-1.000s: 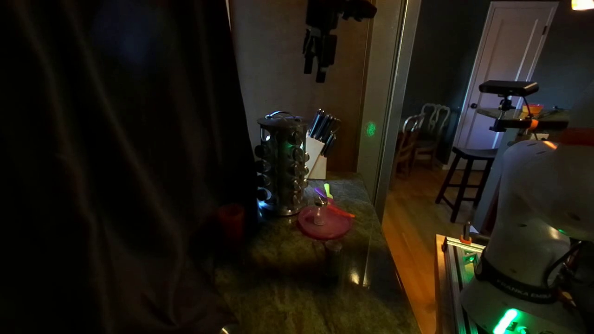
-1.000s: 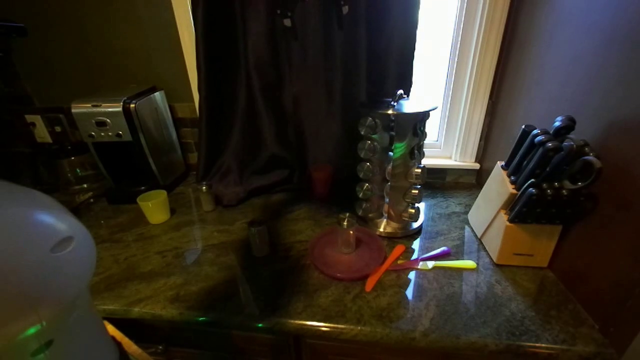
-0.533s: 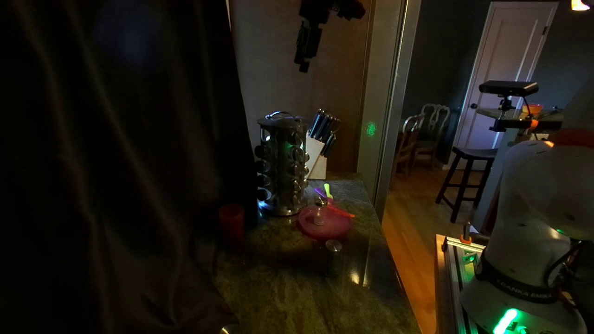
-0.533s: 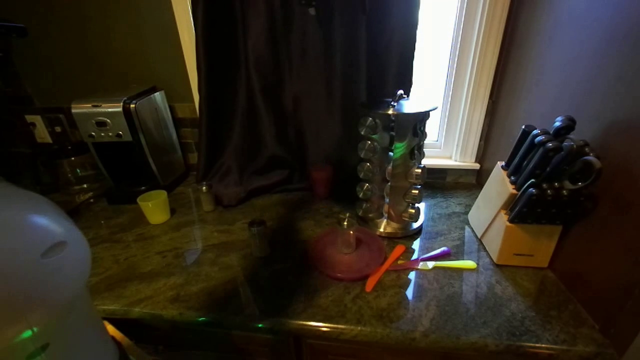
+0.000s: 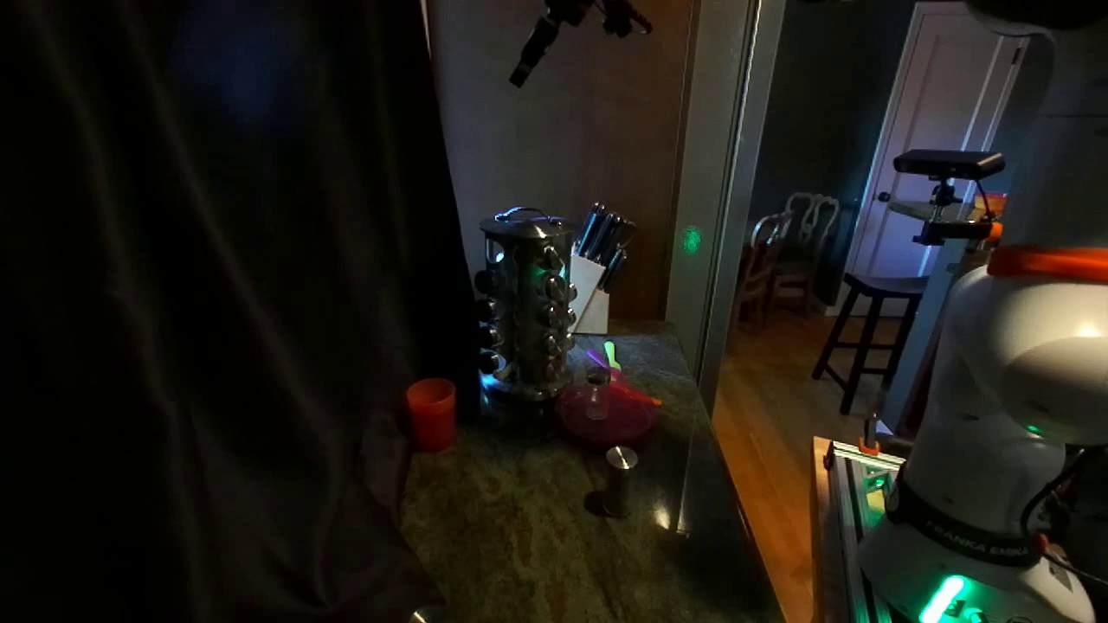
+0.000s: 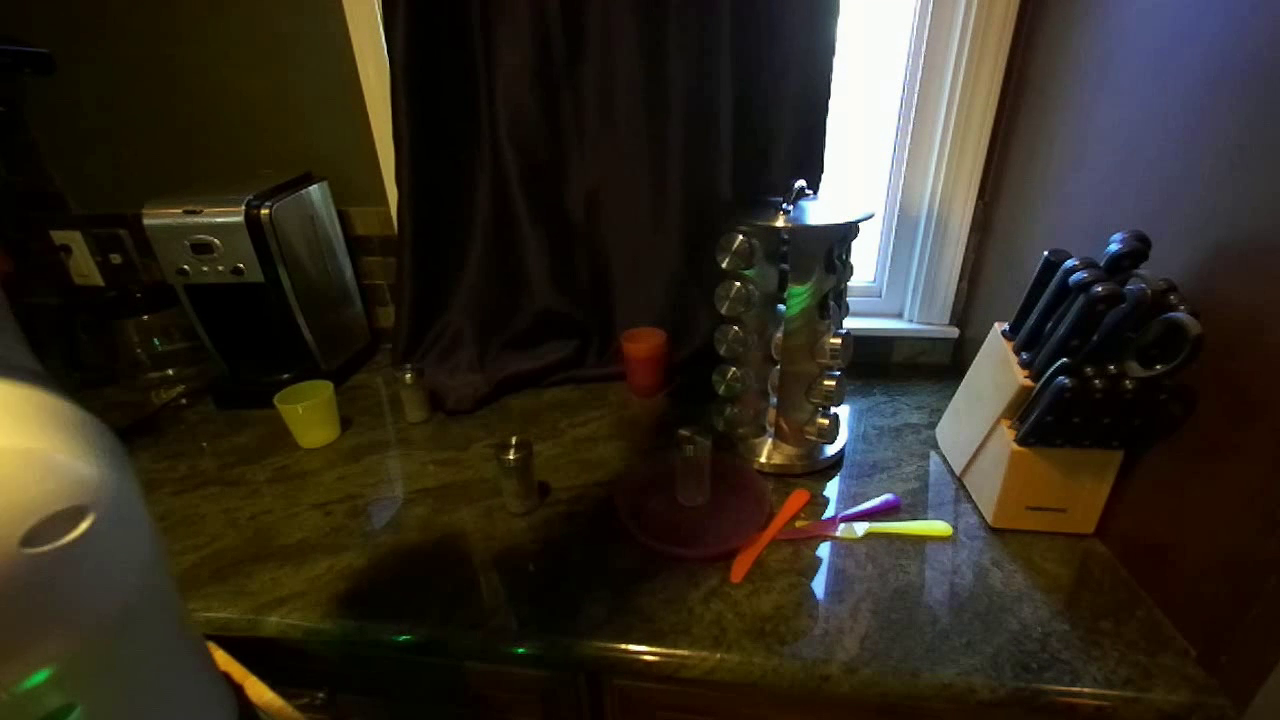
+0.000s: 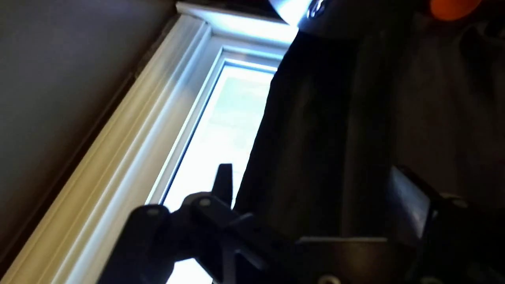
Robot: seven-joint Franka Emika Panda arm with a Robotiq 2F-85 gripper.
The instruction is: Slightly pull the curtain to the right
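Curtain [image 6: 600,200]: near-black drape with soft vertical folds, hung across the window; in an exterior view its right edge descends behind the spice rack and its hem lies bunched at the counter.
Countertop [image 6: 1000,620]: glossy, mottled; front edge visible.
Window [image 6: 870,130]: bright strip showing between curtain edge and white frame.
Spice rack [image 6: 795,330]: upright, before the curtain's edge.
Gripper [image 7: 309,167]: fingers spread apart, curtain edge visible between them in the wrist view; in an exterior view a strip of wall [image 5: 480,121] separates gripper from curtain.
Red-orange cup [image 6: 645,362]: upright, just beside the hem.
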